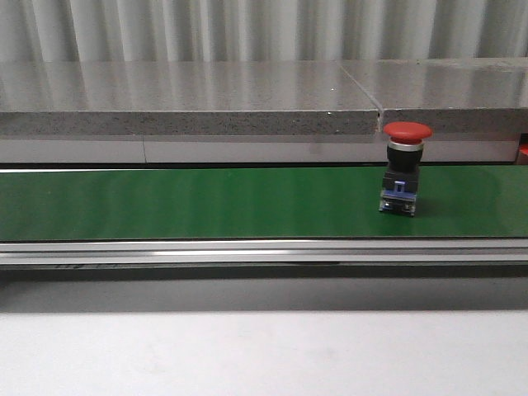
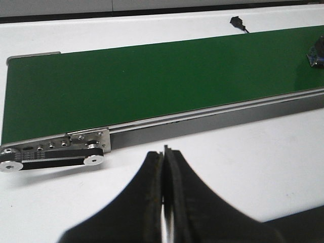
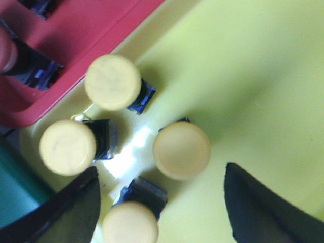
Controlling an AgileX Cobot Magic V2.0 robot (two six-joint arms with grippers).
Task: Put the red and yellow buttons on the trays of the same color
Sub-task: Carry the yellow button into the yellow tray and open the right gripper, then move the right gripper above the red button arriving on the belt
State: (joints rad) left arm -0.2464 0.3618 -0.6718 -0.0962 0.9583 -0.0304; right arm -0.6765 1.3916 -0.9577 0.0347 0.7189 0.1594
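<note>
A red button (image 1: 405,169) with a black and blue base stands upright on the green conveyor belt (image 1: 206,202), right of the middle; its base shows at the belt's far end (image 2: 316,54) in the left wrist view. My left gripper (image 2: 166,152) is shut and empty over the white table beside the belt. My right gripper (image 3: 162,202) is open above the yellow tray (image 3: 253,76), where several yellow buttons stand, one (image 3: 181,150) between the fingers' line and another (image 3: 130,221) close to one finger (image 3: 71,207). The red tray (image 3: 71,50) borders it and holds dark button bases.
A grey stone ledge (image 1: 190,103) runs behind the belt. The belt's metal end bracket and roller (image 2: 55,152) lie close to my left gripper. A small black plug (image 2: 237,22) lies on the white table beyond the belt.
</note>
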